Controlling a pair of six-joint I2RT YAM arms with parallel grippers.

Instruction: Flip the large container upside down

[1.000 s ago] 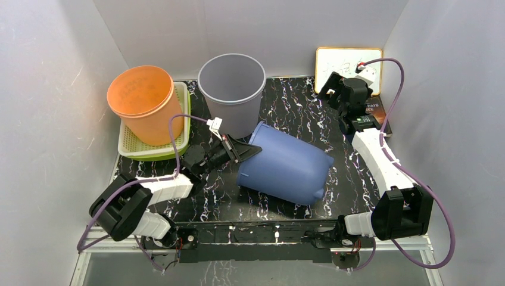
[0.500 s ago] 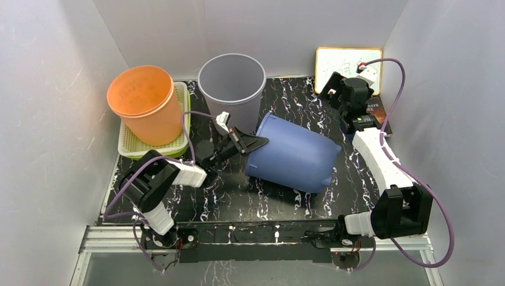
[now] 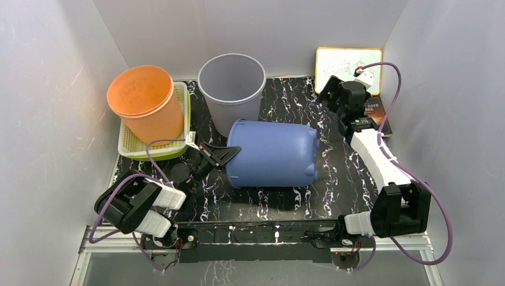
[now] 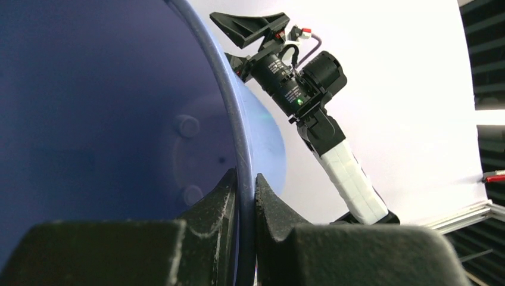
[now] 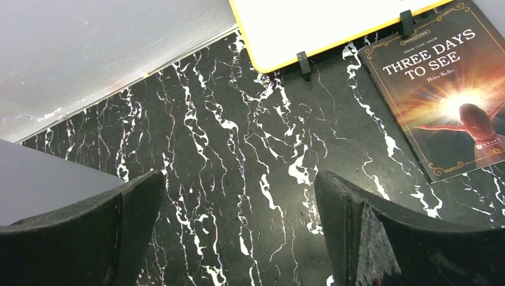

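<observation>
The large blue container [image 3: 274, 154] lies on its side in the middle of the black marbled table, its open mouth facing left. My left gripper [image 3: 230, 153] is shut on the mouth's rim, one finger inside and one outside. In the left wrist view the rim runs between the fingertips of the left gripper [image 4: 245, 179], and the container's dark inside [image 4: 107, 107] fills the left of the frame. My right gripper [image 3: 329, 92] hovers open and empty at the back right, apart from the container. The right wrist view shows only bare table between the fingers of this gripper [image 5: 239, 179].
A grey bin [image 3: 231, 89] stands upright just behind the blue container. An orange bucket [image 3: 146, 104] sits upright on a green tray [image 3: 134, 149] at the back left. A whiteboard [image 3: 342, 62] and a book [image 3: 375, 110] lie at the back right.
My left gripper has drawn back to the left, still holding the rim. The blue container has swung with it and now lies level, farther left and closer to the grey bin.
</observation>
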